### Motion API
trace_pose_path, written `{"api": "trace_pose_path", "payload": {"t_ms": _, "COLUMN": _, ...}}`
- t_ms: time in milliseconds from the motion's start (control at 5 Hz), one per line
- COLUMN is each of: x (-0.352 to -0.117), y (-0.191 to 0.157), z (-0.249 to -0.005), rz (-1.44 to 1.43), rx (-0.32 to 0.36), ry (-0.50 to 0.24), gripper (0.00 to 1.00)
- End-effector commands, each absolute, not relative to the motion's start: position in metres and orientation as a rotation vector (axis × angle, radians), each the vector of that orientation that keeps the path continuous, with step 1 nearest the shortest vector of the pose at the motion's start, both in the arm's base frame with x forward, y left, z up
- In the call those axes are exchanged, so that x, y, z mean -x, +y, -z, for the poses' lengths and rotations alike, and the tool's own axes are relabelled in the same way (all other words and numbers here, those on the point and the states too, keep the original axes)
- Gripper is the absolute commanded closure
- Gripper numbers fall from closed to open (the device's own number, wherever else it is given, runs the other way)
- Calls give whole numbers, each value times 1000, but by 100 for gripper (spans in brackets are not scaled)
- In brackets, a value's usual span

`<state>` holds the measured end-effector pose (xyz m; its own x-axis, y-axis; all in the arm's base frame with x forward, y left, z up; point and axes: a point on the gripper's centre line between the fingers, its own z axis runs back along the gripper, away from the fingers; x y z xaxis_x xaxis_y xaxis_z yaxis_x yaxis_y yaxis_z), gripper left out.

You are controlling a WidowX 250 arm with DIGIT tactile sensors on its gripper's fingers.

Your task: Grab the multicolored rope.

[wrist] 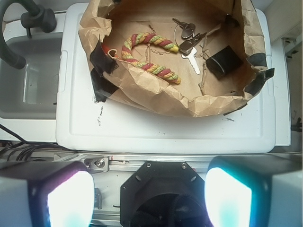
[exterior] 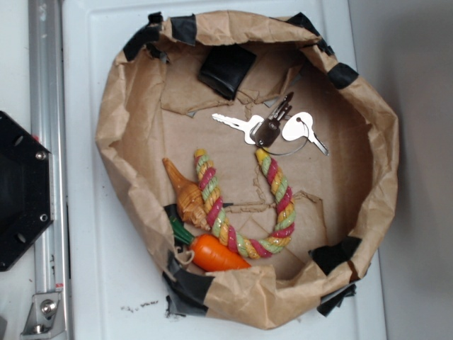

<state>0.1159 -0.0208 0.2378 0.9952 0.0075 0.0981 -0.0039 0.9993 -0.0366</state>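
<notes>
The multicolored rope lies in a U shape on the floor of a brown paper nest, its strands pink-red, yellow and pale green. It also shows in the wrist view, far ahead of me. My gripper is open and empty, its two fingers wide apart, high above the black robot base, well short of the nest. The gripper does not show in the exterior view.
In the nest, an orange carrot and a tan seashell lie beside the rope's left arm. A bunch of keys and a black block lie beyond. The nest sits on a white tray. A metal rail runs at left.
</notes>
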Motion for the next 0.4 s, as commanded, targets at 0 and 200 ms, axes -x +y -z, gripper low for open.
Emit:
{"api": "trace_pose_path", "payload": {"t_ms": 0, "x": -116, "y": -21, "z": -238, "rz": -6, "rx": 36, "ry": -98, "gripper": 0}}
{"api": "trace_pose_path", "payload": {"t_ms": 200, "x": -145, "y": -8, "z": -217, "rz": -32, "rx": 15, "ry": -85, "gripper": 0}}
